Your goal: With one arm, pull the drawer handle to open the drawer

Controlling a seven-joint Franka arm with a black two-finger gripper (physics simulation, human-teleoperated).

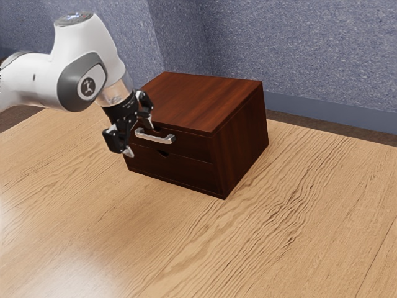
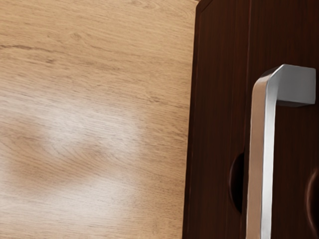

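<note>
Indoors, pale wood table [image 1: 248, 236], grey-blue wall [image 1: 298, 43], gripper [image 1: 135, 130] fingers apart at drawer handle [image 1: 156, 136].

handle [image 2: 261, 164] partly out of the wrist view's edge — one end behind the gripper [image 1: 135, 131] in the exterior view

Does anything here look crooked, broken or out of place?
Nothing stands out. The wooden cabinet sits flat on the table. Its silver handle looks straight and undamaged, and the gripper is at one end of the handle.
</note>
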